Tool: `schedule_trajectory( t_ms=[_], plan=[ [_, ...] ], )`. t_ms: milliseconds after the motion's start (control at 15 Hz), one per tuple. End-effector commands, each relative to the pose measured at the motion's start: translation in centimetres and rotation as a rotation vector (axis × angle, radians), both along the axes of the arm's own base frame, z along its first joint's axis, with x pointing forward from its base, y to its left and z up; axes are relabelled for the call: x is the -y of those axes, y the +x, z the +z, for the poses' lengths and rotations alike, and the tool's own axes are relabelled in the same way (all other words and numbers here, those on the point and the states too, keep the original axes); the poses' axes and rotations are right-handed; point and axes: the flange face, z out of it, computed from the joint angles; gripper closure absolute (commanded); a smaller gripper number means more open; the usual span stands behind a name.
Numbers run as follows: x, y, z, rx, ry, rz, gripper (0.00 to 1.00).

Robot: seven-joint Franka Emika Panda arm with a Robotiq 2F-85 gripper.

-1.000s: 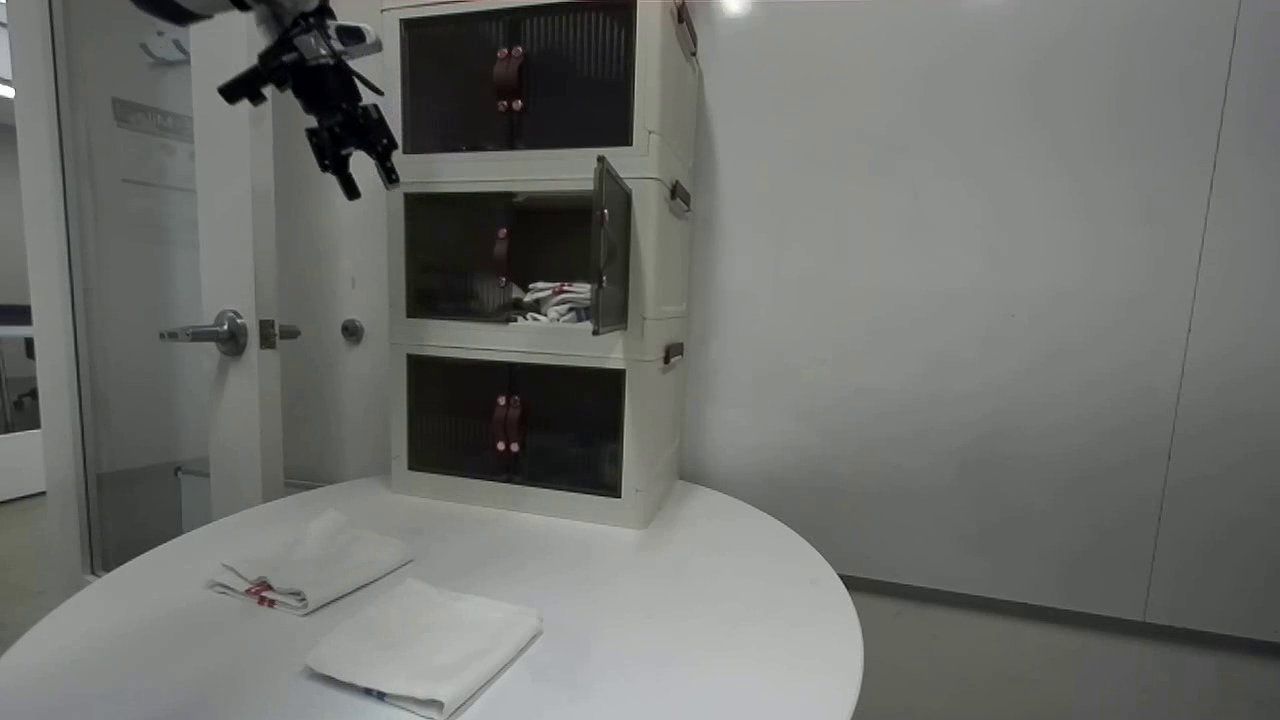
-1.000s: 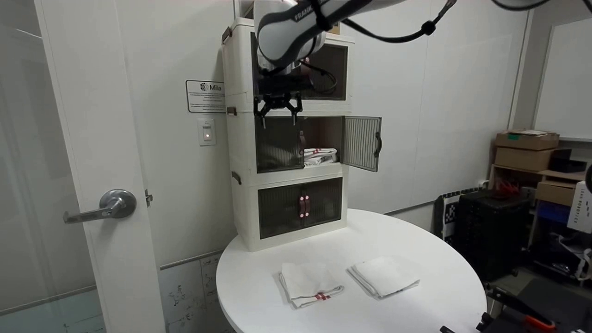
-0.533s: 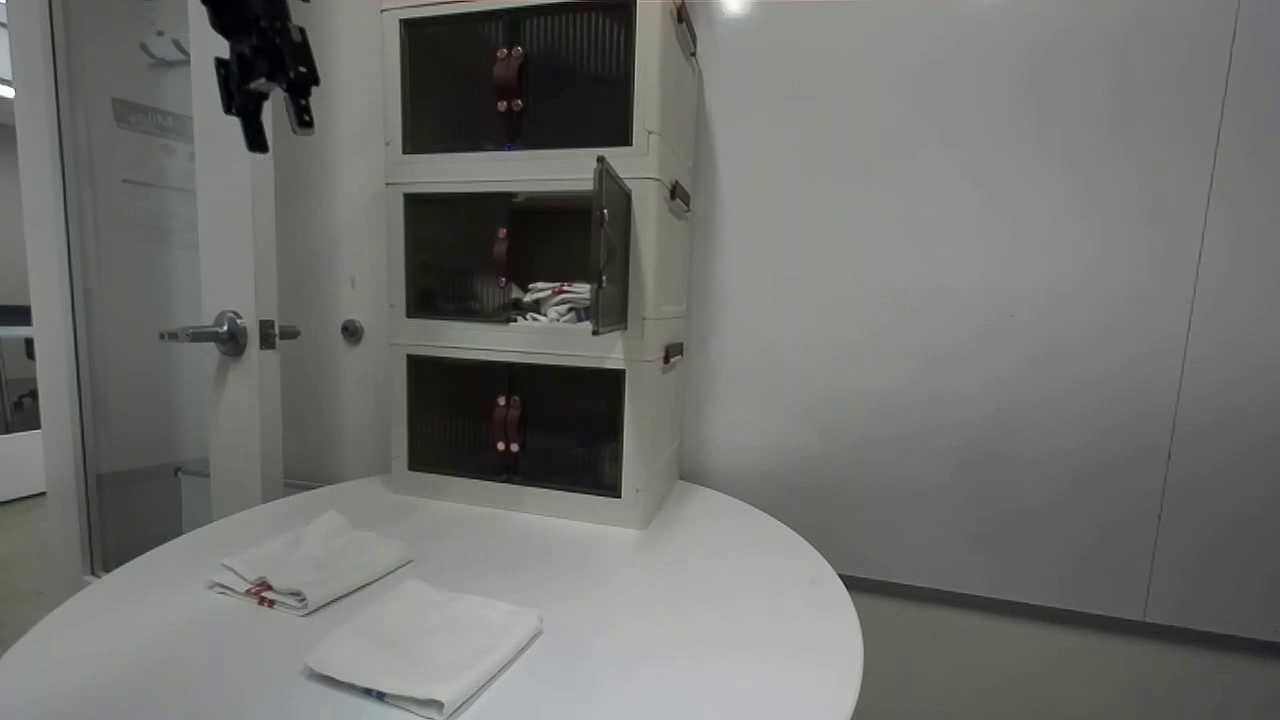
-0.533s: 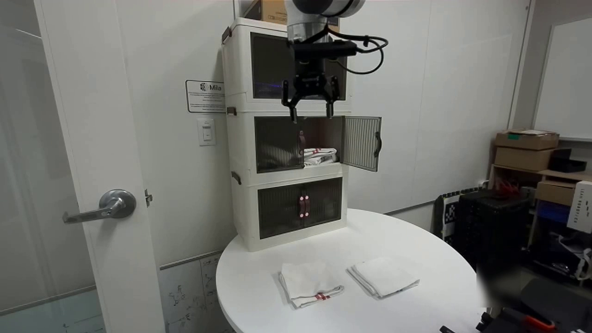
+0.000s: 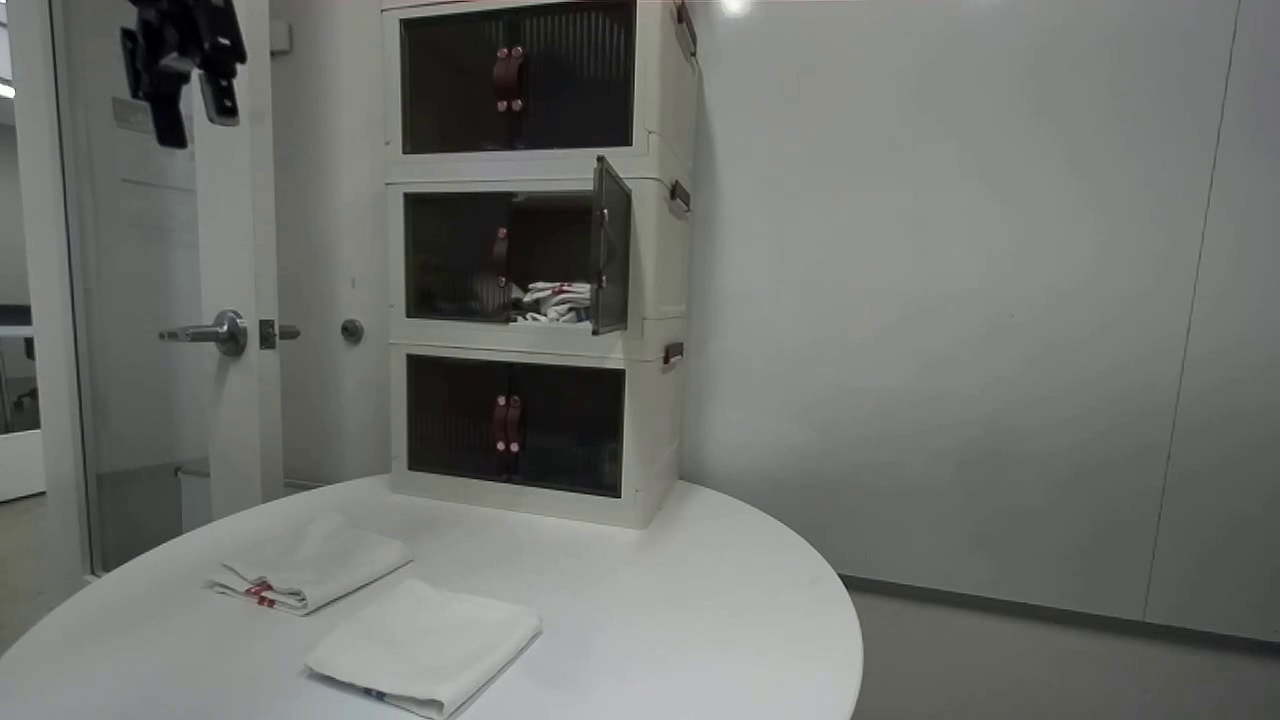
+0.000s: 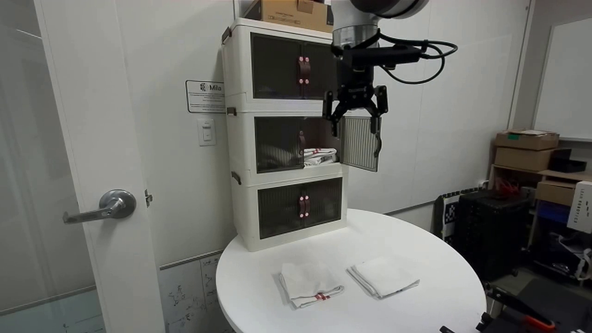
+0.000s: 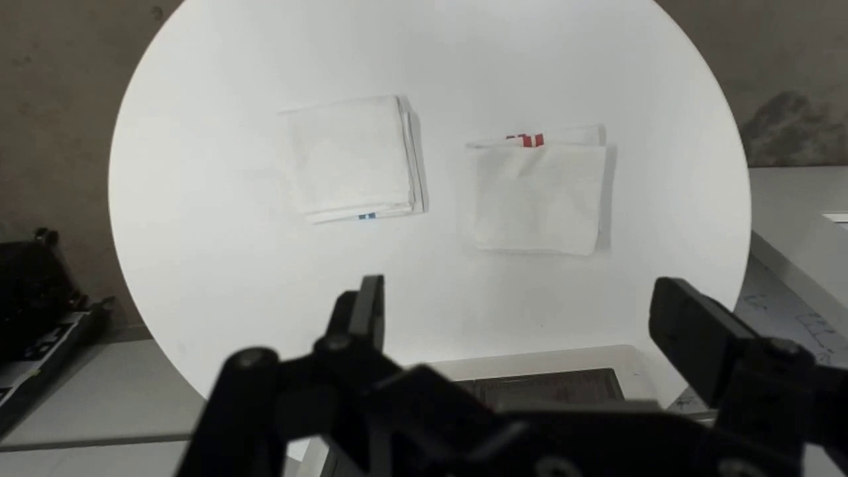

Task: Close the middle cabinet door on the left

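Right of centre in an exterior view, the hand [image 6: 354, 132] points down, spread wide, empty, partly screening the swung-out right middle door [image 6: 357, 150]; a red-marked cloth [image 6: 309, 282] lies lower.

White wall [image 5: 950, 300], round table [image 5: 680, 600], mottled floor [image 7: 59, 119]

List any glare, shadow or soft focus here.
In an exterior view, a bright glare spot high on the pale wall; in the wrist view, the tool dark and somewhat blurry, and a soft shadow along the right edge of the red-marked cloth.
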Motion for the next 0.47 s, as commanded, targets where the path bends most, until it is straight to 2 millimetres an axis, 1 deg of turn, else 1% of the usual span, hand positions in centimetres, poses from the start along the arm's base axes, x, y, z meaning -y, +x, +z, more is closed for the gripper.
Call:
schedule_trajectory(
  t_ms=[0, 133, 200, 400],
  plan=[
    [0.3, -1.2, -0.2, 0.003, 0.026, 0.01, 0.0],
    [0.8, -3.2, -0.3, 0.017, 0.052, 0.02, 0.0],
    [1.0, -3.7, -0.2, 0.024, 0.056, 0.022, 0.0],
    [1.1, -4.0, -0.1, 0.03, 0.058, 0.022, 0.0]
  ],
)
